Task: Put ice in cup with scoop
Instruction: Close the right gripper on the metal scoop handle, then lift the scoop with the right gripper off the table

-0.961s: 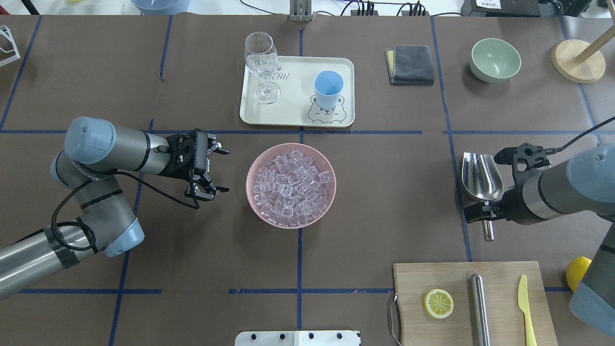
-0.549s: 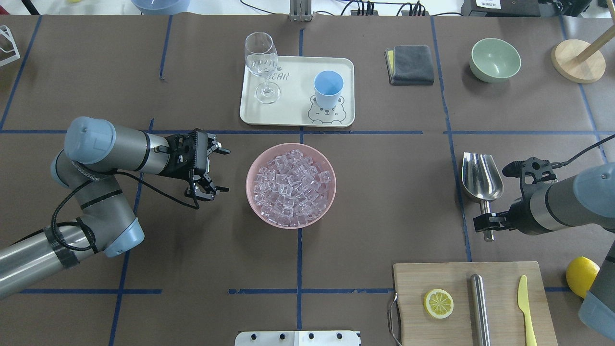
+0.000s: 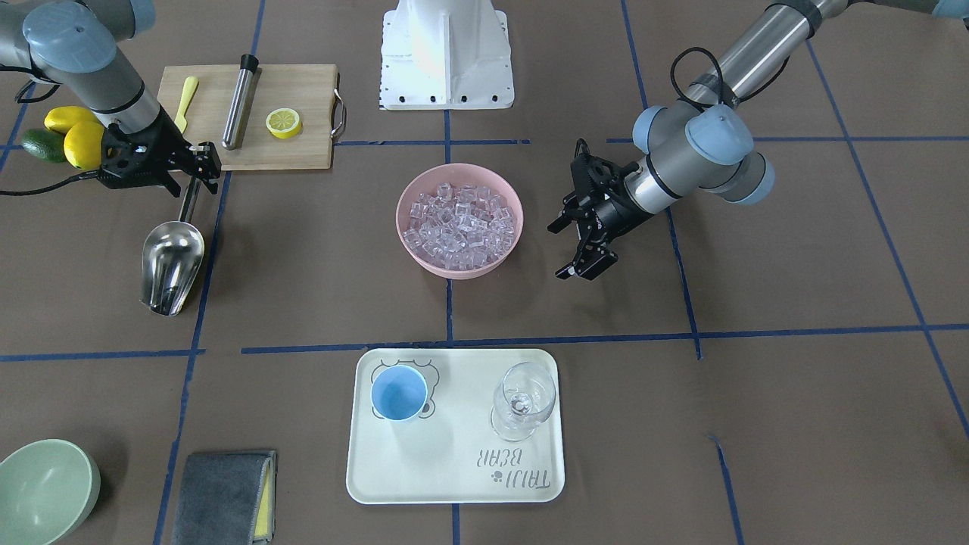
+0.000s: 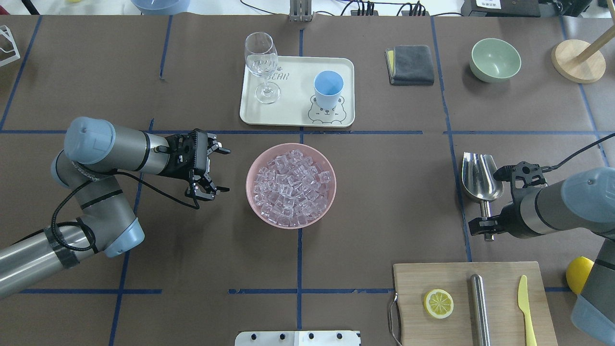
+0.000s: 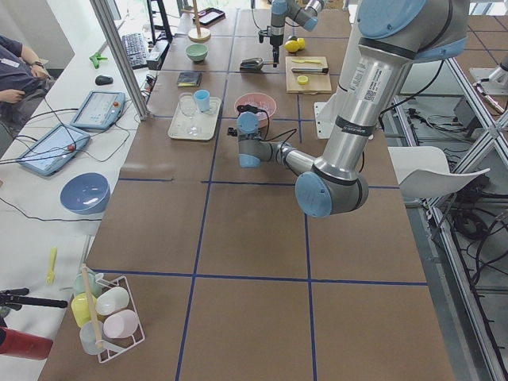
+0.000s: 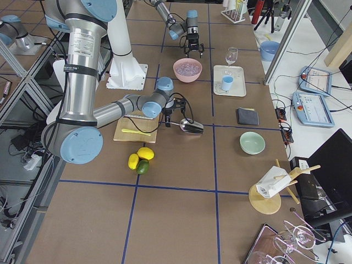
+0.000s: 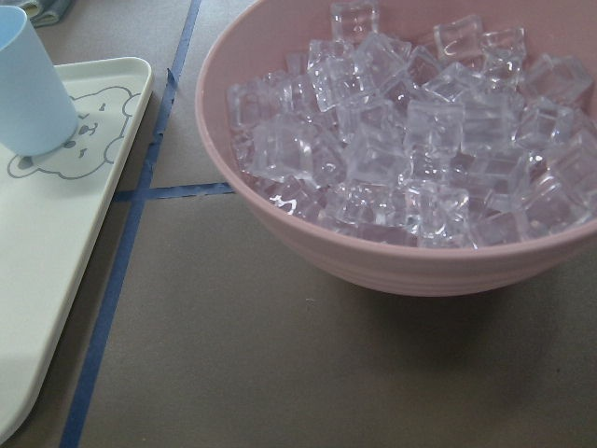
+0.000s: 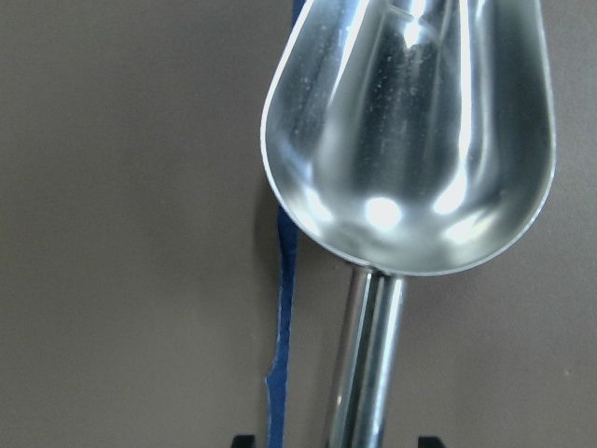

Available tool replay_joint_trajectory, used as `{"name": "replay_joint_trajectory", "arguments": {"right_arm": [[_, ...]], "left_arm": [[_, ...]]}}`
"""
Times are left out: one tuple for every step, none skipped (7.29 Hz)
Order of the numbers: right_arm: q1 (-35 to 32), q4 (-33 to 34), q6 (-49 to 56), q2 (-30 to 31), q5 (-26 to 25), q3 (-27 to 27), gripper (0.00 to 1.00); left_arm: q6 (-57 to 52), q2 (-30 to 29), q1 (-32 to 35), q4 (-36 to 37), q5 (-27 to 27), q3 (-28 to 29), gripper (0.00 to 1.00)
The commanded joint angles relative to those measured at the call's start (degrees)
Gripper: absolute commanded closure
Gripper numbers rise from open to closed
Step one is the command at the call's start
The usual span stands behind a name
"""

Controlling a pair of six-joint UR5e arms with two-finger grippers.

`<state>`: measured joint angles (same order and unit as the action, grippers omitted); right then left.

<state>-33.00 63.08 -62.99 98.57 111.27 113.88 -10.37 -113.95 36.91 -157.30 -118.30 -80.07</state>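
We find the scoop [image 4: 482, 177] lying on the table on the right side, well apart from the pink bowl [image 4: 248, 185]. Its trough faces up and points to the far side. Its rod handle points to the near side, toward the robot. The trough holds nothing.

The right gripper [image 4: 486, 226] is positioned over the near end of the handle. In the right wrist view we see one of the fingertips [image 8: 244, 441] on each side of the rod, with a gap to the rod on both sides. The jaws are closing and straddle the handle without clamping it.

The left gripper [image 4: 226, 171] hovers just left of the pink bowl. Its jaws are spread wide and hold nothing.

The ice [image 4: 290, 185] fills the pink bowl at the table centre as a heap of clear cubes.

The cup [image 4: 328, 89] stands upright and empty on the right half of the cream tray [image 4: 293, 96], beyond the bowl on the far side. A wine glass [image 4: 262, 60] stands on the left half of the same tray.

At near right we note a wooden cutting board [image 4: 413, 278] carrying a lemon slice [image 4: 438, 303], a steel cylinder [image 4: 478, 307] and a yellow knife [image 4: 526, 307].
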Motion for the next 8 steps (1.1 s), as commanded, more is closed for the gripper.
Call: {"name": "replay_joint_trajectory", "arguments": {"right_arm": [[0.83, 0.12, 0.15, 0.3, -0.44, 0.11, 0.9], [0.84, 0.12, 0.24, 0.48, -1.22, 0.38, 1.0], [0.75, 0.12, 0.33, 0.66, -1.23, 0.99, 1.0], [0.31, 0.2, 0.59, 0.83, -1.15, 2.65, 1.0], [-0.47, 0.9, 1.2, 0.75, -0.8, 3.88, 1.0], [-1.18, 1.95, 3.73, 0.75, -0.79, 5.29, 1.0], [-3.19, 3.7, 7.76, 0.22, -0.27, 5.65, 1.0], [-3.21, 6.68, 11.45, -1.35, 0.17, 6.17, 1.0]], "left_arm": [[0.0, -0.05, 0.0, -0.02, 0.0, 0.0, 0.01], [0.0, -0.05, 0.0, -0.02, 0.0, 0.0, 0.01], [0.0, -0.05, 0.0, -0.11, 0.0, 0.0, 0.01], [0.0, -0.05, 0.0, -0.11, 0.0, 0.0, 0.01], [0.0, 0.04, 0.0, -0.02, 0.0, 0.0, 0.01], [0.0, 0.04, 0.0, 0.07, 0.0, 0.0, 0.01], [0.17, -0.13, -0.44, 0.5, 0.0, 0.0, 0.01], [3.48, -0.13, -1.48, 0.59, 0.0, 0.0, 0.01]]}}
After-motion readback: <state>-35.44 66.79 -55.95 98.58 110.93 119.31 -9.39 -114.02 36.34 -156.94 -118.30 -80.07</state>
